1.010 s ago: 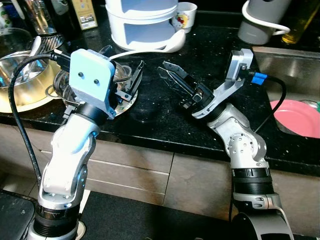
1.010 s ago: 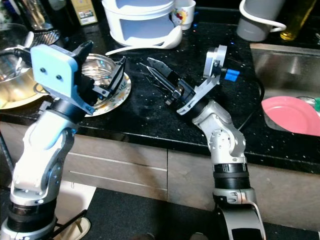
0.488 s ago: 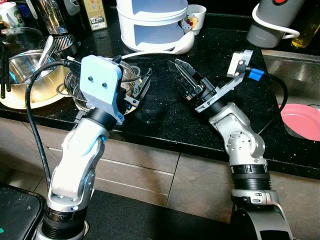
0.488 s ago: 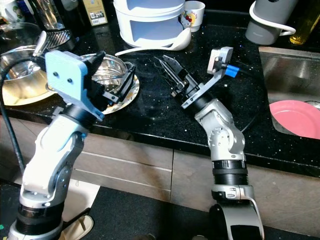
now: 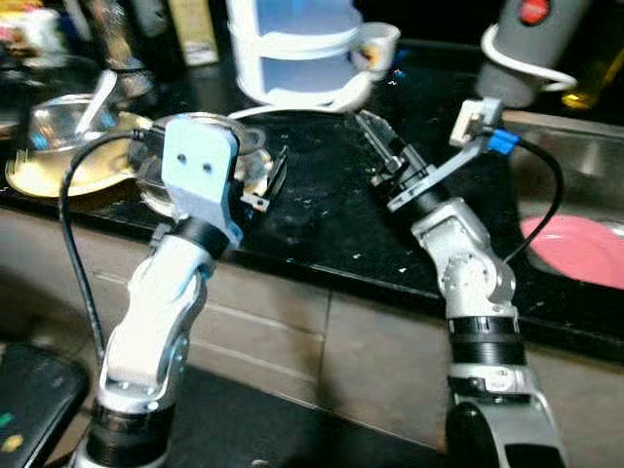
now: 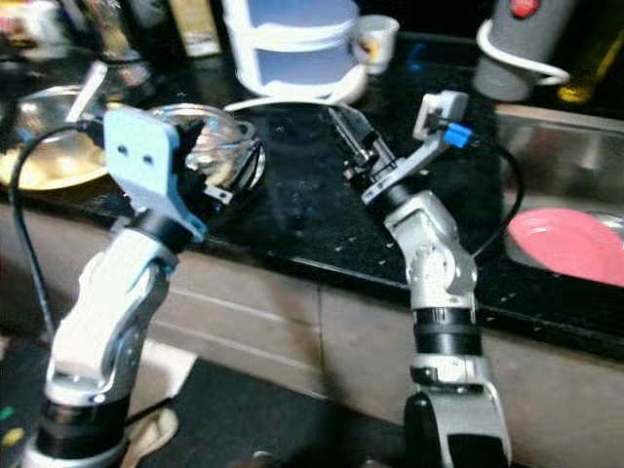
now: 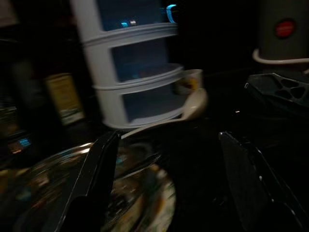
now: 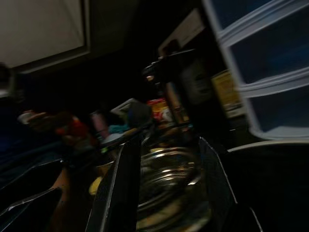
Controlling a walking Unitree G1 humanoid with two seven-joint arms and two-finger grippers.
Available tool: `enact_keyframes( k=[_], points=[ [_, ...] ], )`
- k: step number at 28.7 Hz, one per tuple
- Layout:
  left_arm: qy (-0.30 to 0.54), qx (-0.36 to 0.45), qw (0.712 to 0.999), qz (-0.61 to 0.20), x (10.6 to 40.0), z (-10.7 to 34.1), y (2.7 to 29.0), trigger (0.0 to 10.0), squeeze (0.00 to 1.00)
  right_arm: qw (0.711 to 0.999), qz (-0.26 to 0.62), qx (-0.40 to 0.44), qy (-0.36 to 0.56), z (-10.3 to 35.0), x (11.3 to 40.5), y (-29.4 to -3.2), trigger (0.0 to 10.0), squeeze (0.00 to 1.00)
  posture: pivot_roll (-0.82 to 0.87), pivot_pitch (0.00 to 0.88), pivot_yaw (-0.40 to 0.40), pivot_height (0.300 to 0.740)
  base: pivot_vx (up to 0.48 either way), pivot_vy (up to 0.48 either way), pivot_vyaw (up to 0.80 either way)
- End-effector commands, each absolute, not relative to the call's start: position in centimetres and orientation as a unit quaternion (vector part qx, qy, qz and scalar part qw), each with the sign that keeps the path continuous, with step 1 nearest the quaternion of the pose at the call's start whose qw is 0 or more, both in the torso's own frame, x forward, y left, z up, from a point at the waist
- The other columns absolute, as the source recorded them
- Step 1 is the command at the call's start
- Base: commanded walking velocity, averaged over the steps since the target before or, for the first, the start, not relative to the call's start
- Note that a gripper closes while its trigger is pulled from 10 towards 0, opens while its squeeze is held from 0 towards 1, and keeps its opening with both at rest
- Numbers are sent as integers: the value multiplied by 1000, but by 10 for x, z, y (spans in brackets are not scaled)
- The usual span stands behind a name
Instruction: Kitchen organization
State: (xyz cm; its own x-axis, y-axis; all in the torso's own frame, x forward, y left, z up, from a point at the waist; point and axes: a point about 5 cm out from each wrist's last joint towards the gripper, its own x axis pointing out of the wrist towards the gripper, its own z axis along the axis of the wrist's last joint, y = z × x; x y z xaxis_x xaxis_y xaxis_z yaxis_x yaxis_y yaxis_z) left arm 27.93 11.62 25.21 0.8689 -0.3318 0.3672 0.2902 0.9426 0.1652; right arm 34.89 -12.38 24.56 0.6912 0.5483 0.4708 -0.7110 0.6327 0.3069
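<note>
Left gripper sits with its fingers spread at the rim of the glass bowl, a clear, shiny dish on a patterned plate on the black counter. I see my right gripper to the right of that bowl, jaws parted, empty, above the counter near the white stacked container.

Countertop: black, white-speckled
Plate: pink
Stacked container: white, at least 3 bluish tiers
Cup: white, red-yellow print
Wrist housing: light blue
Cable clip: blue
</note>
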Motion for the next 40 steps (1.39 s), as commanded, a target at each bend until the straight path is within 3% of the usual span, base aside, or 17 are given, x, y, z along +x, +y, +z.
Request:
enact_keyframes(
  k=[1, 6, 21, 30, 37, 40],
  points=[
    [-191, 59, 967, -160, 280, 249, 117, 10000, 0, 894, 341, 238, -166, 243, 351, -124, 10000, 0, 68, 65, -17, 740, 0, 0, 769],
    [-193, 61, 966, -161, 279, 249, 118, 10000, 0, 910, 307, 238, -145, 239, 358, -127, 10000, 0, 68, 66, -17, 740, 0, 0, 0],
    [-200, 99, 963, -153, 286, 258, 142, 10000, 0, 918, 301, 220, -136, 237, 359, -127, 10000, 0, 63, 75, -22, 740, 0, 0, 0],
    [-212, 191, 949, -131, 300, 289, 196, 10000, 0, 924, 295, 205, -130, 237, 360, -131, 10000, 0, 50, 88, -22, 740, 0, 0, 0],
    [-196, 219, 944, -147, 316, 294, 218, 10000, 0, 928, 290, 196, -126, 235, 359, -135, 10000, 0, 45, 93, -23, 740, 0, 0, 0],
    [-169, 227, 944, -170, 337, 287, 227, 10000, 0, 932, 286, 187, -124, 235, 359, -138, 10000, 0, 31, 88, -22, 740, 0, 0, 0]
  ],
)
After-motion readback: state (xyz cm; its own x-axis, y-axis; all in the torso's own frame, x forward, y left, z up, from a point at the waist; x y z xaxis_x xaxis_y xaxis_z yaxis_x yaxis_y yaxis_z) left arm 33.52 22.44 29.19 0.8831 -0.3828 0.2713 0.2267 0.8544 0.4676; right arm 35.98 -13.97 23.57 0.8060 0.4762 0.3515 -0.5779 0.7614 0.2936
